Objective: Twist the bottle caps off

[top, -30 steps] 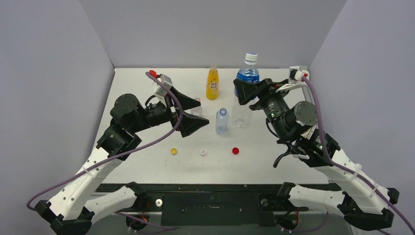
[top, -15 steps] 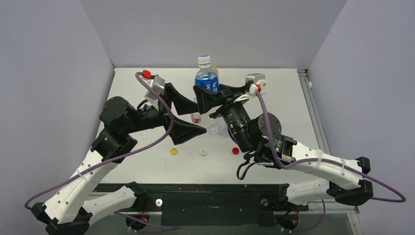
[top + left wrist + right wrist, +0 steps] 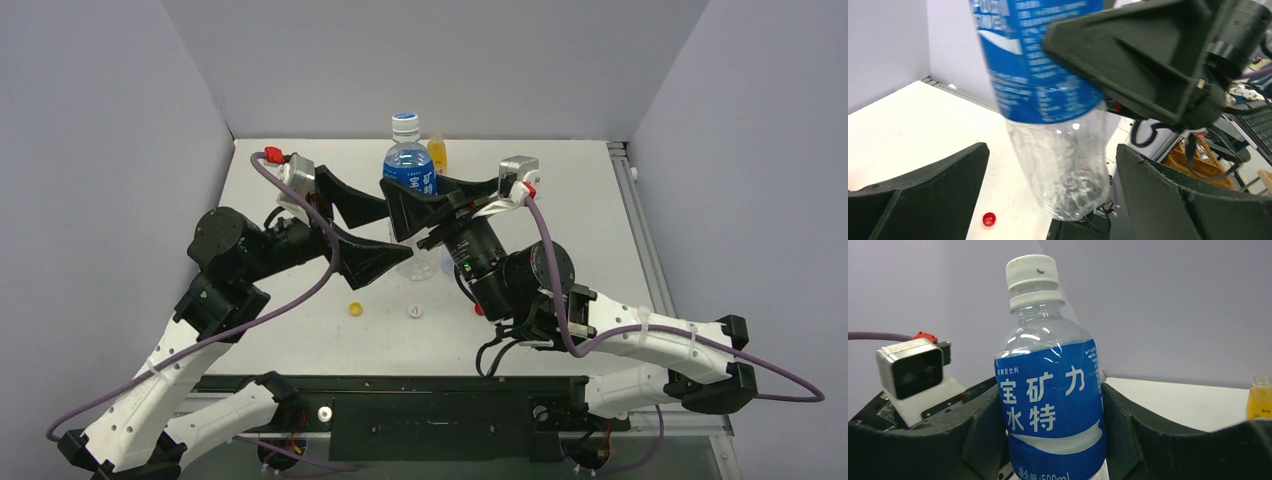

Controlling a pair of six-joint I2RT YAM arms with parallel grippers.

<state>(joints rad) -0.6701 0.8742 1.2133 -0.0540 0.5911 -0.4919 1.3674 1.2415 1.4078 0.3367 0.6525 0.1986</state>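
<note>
The left gripper [image 3: 1050,150] stands wide, its 2 fingers on either side of the clear lower half of the blue-label bottle [image 3: 408,165] and touching neither side. On the table near the front lie 3 loose caps in a row: a yellow cap [image 3: 355,309], a white cap [image 3: 415,311] and a red cap [image 3: 989,218]. The bottle is lifted, slightly tilted, with its own white cap [image 3: 1030,271] screwed on. The right gripper [image 3: 1050,405] clamps the bottle at the label. A capless orange juice bottle [image 3: 437,152] stands behind, near the back wall.

Blue-label bottle [image 3: 410,172] upright, white cap [image 3: 404,120] on.
</note>
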